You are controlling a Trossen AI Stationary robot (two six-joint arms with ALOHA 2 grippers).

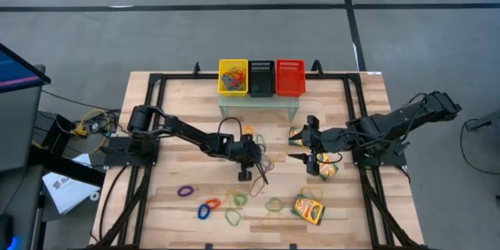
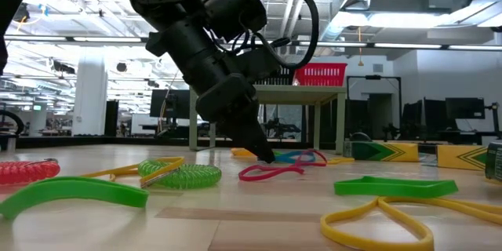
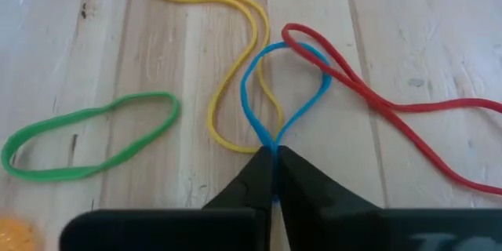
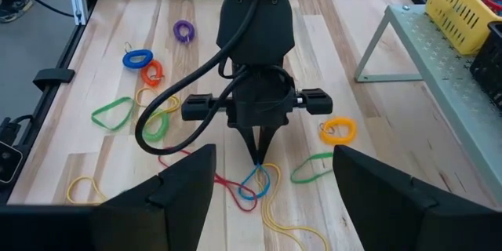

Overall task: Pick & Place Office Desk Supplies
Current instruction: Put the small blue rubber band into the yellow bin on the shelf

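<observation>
A blue rubber-band loop (image 3: 286,86) lies on the wooden table, crossed by a red band (image 3: 376,102) and a yellow band (image 3: 235,55). My left gripper (image 1: 263,177) has come down near the table's middle and is shut on the blue band. A green band (image 3: 86,137) lies beside them. My right gripper (image 1: 303,142) hangs open above the table's right half, touching nothing. Three yellow-and-green crayon boxes (image 1: 308,209) (image 1: 326,170) (image 1: 297,134) lie flat on the right side. My left gripper pinches the blue band at the narrow end of its loop (image 3: 271,140) between its two fingertips (image 3: 251,180). The fingers slant down from the table's left side, tips at the tabletop (image 2: 267,157). The rest of the loop lies slack on the wood under the red band.
Yellow (image 1: 233,76), black (image 1: 261,78) and red (image 1: 290,76) mesh baskets stand on a grey shelf (image 1: 258,103) at the far edge. More bands, purple (image 1: 185,191), blue (image 1: 203,212), orange (image 1: 212,203) and green (image 1: 233,217), lie toward the near left.
</observation>
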